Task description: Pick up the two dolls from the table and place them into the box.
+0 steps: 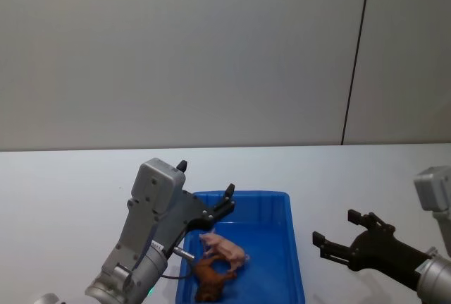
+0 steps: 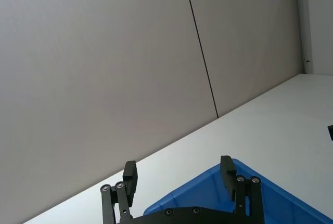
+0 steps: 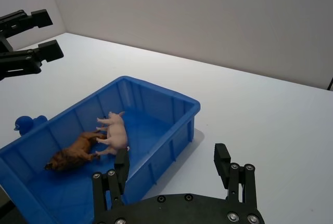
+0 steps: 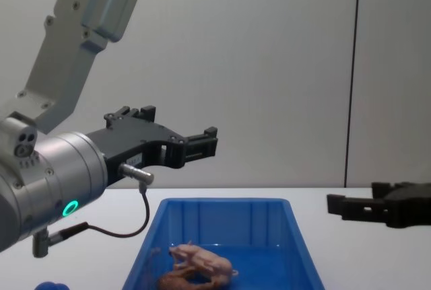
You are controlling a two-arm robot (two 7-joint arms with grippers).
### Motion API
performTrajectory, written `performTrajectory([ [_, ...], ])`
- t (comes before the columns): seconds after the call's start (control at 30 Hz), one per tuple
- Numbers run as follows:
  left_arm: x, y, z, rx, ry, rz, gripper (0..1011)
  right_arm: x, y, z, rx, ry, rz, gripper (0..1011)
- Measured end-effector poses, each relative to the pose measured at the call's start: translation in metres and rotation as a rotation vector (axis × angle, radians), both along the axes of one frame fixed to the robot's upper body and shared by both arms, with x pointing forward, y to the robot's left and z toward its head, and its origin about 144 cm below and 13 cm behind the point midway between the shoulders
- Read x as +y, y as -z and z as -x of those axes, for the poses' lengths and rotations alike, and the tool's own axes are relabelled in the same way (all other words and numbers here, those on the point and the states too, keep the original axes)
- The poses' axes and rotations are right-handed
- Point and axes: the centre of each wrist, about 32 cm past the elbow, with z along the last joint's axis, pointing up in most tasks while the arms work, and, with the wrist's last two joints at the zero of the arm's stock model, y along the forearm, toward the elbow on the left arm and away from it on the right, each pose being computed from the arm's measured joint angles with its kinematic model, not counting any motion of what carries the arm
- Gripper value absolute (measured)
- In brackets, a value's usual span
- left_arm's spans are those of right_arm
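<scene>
Both dolls lie inside the blue box (image 1: pixel 268 195): the pale pink pig (image 1: pixel 227 249) rests against the reddish-brown animal (image 1: pixel 211 276). The right wrist view shows the pig (image 3: pixel 117 133), the brown animal (image 3: pixel 73 154) and the box (image 3: pixel 161 91). From the chest they show as pig (image 4: pixel 205 261) and brown animal (image 4: pixel 178 280) in the box (image 4: pixel 222 202). My left gripper (image 1: pixel 206 178) hangs open and empty above the box's far left corner (image 2: pixel 178 168) (image 4: pixel 178 125). My right gripper (image 1: pixel 333 226) is open and empty over the table right of the box (image 3: pixel 171 155) (image 4: pixel 350 199).
A small blue toy (image 3: pixel 23 124) sits on the white table (image 1: pixel 366 177) just left of the box, also low in the chest view as a blue toy (image 4: pixel 50 285). A plain grey wall stands behind the table.
</scene>
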Motion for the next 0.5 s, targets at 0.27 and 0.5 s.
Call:
performTrajectory([
  [0.27, 0.003, 0.000, 0.004, 0.008, -0.020, -0.015, 1003, -0.008, 0.002, 0.004, -0.003, 0.019, -0.003, 1001],
  [0.5, 0.013, 0.002, 0.015, 0.028, -0.078, -0.041, 1003, -0.011, 0.003, 0.005, -0.004, 0.027, -0.005, 1001],
])
